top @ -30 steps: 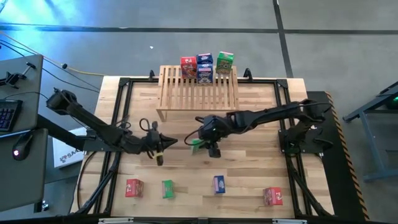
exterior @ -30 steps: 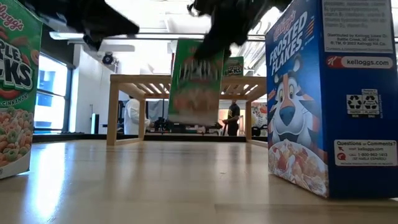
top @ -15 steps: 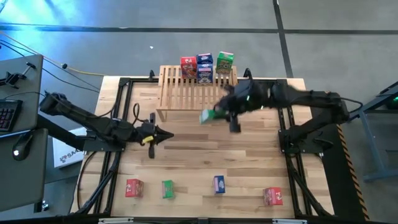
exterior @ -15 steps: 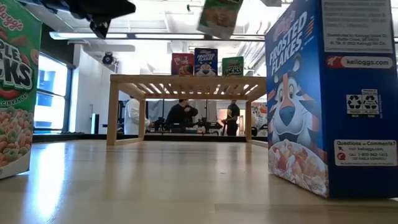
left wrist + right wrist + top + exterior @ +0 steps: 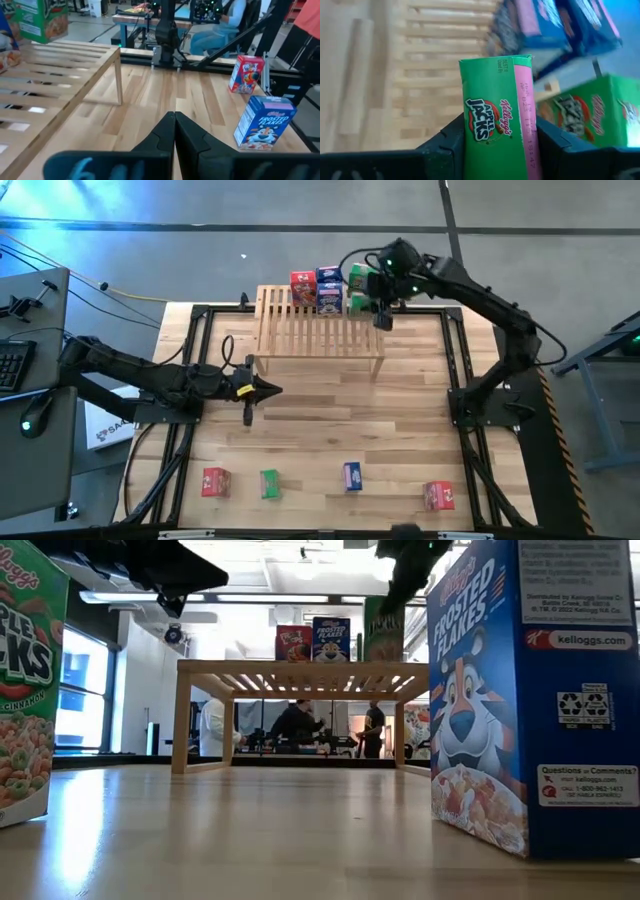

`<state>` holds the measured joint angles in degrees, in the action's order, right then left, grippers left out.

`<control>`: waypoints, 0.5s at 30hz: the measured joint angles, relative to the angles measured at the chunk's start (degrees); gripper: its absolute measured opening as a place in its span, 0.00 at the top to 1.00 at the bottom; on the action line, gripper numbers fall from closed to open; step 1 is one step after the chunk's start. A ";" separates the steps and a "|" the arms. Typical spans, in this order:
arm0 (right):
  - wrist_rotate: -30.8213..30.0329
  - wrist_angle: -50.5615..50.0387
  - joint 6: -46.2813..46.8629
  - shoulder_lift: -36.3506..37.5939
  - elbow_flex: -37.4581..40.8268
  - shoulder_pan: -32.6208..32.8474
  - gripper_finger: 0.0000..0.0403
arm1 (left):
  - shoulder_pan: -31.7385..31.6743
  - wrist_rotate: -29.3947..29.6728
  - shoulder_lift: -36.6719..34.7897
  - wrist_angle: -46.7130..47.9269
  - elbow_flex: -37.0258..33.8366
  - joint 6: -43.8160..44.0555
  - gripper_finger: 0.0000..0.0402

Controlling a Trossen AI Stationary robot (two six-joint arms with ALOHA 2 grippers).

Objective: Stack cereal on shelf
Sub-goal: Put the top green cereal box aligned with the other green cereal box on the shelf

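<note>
My right gripper (image 5: 372, 302) is shut on a green Apple Jacks cereal box (image 5: 497, 120) over the far right corner of the slatted wooden shelf (image 5: 318, 330). On the shelf's far edge stand a red box (image 5: 303, 283), two blue boxes (image 5: 328, 277) and another green box (image 5: 590, 115). In the low view the held box (image 5: 383, 630) shows in front of that green box. My left gripper (image 5: 272, 391), shut and empty, hovers over the table left of centre, near the shelf's left leg. My right gripper pinches the green box between its two fingers (image 5: 447, 145), one on each wide face, with the narrow printed top panel (image 5: 495, 100) facing the wrist camera. The fingers come from above, slanting down. The box stays upright, its lower edge (image 5: 383, 658) level with the shelf top; whether it rests there I cannot tell.
Along the table's near edge stand a red box (image 5: 216, 481), a green box (image 5: 269, 483), a blue box (image 5: 352, 475) and another red box (image 5: 438, 495). Bare tabletop (image 5: 330, 420) lies between them and the shelf. People sit in the room beyond the table (image 5: 295, 725).
My right gripper has carried the green box from the middle of the table up and toward the far edge, over the shelf's far right corner next to the boxes standing there. My left gripper has drifted a little toward the far edge and stayed shut.
</note>
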<state>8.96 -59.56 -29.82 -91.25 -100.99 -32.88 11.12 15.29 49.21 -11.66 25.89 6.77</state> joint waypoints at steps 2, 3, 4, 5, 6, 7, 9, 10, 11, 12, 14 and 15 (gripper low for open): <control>0.84 0.03 -0.25 -1.39 0.00 -2.13 0.65 | -0.30 0.00 0.00 0.06 0.00 0.02 1.00; 1.32 0.04 -0.22 -2.13 0.00 -3.00 0.65 | -0.36 0.02 0.00 0.06 0.00 0.02 1.00; 1.62 0.04 -0.22 -2.79 0.00 -3.68 0.65 | -0.36 0.02 0.00 0.10 0.00 0.02 1.00; 1.67 0.03 -0.21 -3.33 0.00 -4.16 0.65 | -0.36 0.01 0.00 0.10 0.00 0.02 1.00; 1.87 0.50 -0.22 -3.71 -0.04 -4.45 0.65 | -0.36 0.00 0.00 0.10 0.00 0.00 1.00; 1.77 0.69 -0.19 -3.95 -0.13 -4.56 0.65 | -0.36 0.00 0.00 0.10 0.00 0.00 1.00; 1.23 1.62 0.44 -4.34 -0.13 -4.59 0.65 | -0.36 0.00 0.00 0.27 0.00 0.02 1.00; 0.87 2.20 0.74 -4.48 -0.13 -4.45 0.65 | -0.36 0.00 0.00 0.35 0.00 0.02 1.00; 0.54 2.54 0.86 -4.54 -0.13 -4.28 0.65 | -0.36 0.01 0.00 0.42 0.00 0.02 1.00; 0.42 2.75 0.86 -4.56 -0.13 -4.17 0.64 | -0.34 0.01 0.01 0.43 0.00 0.02 1.00; -0.09 3.24 1.35 -4.59 -0.13 -3.94 0.60 | -0.34 0.02 0.00 0.49 0.00 0.02 1.00; -0.61 3.34 1.50 -4.64 -0.11 -3.80 0.58 | -0.34 0.01 0.00 0.60 0.00 0.03 1.00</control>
<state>8.35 -56.22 -28.32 -95.88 -101.10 -36.68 10.79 15.30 49.21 -11.05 25.89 6.80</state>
